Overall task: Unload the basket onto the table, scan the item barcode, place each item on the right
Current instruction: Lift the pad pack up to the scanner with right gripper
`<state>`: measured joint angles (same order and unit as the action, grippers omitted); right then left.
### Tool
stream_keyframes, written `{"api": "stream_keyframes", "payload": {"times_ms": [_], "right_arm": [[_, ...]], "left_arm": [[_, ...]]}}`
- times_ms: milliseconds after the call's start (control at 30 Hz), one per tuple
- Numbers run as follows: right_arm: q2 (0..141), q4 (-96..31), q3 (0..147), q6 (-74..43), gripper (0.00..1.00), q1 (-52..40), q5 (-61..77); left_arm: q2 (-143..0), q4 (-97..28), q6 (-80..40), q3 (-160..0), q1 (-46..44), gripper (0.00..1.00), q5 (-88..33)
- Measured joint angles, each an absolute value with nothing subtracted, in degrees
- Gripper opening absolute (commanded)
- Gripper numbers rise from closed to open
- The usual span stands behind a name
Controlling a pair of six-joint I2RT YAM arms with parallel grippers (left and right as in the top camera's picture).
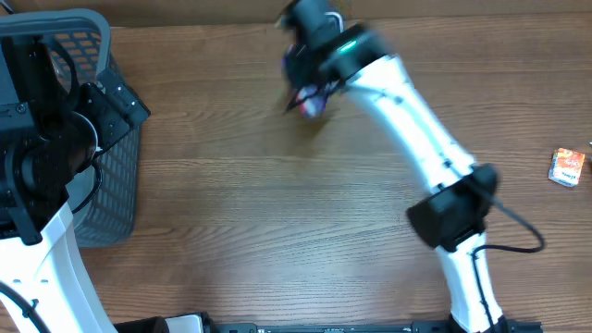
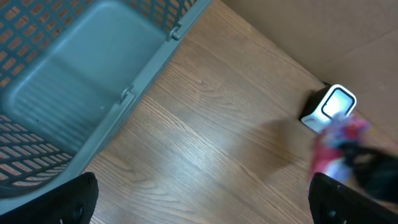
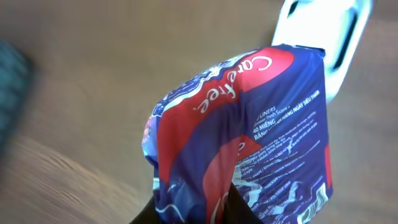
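Even, soft light; faint shadows on table (image 1: 277, 203). Motion blur on right arm (image 1: 407, 118), packet (image 2: 339, 146); wrist-view background smeared.

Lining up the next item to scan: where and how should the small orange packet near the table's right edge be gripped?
Probably from straight above, closing across the long edges of the orange packet. It lies flat on the table, apart from everything, so its narrower width is open to a top-down pinch. Thickness is too small to judge.
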<state>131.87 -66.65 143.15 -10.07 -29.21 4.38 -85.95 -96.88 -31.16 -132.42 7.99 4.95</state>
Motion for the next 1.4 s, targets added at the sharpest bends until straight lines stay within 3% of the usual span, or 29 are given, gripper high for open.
{"api": "stream_keyframes", "payload": {"times_ms": [300, 567, 967, 1400], "right_arm": [[132.3, -44.2, 143.3, -17.8, 0.04, -7.7, 42.9], [136.6, -24.1, 138.0, -33.0, 0.04, -6.7, 61.7], [143.0, -19.3, 135.0, -43.0, 0.04, -10.2, 67.7], [148.1, 2.1, 134.9, -56.6, 0.04, -10.0, 66.8]], "left_arm": [[-86.0, -96.9, -31.2, -132.4, 8.0, 1.0, 5.0], [-86.0, -96.9, -31.2, -132.4, 8.0, 1.0, 5.0], [-86.0, -96.9, -31.2, -132.4, 8.0, 1.0, 5.0], [-86.0, -96.9, -31.2, -132.4, 8.0, 1.0, 5.0]]}}
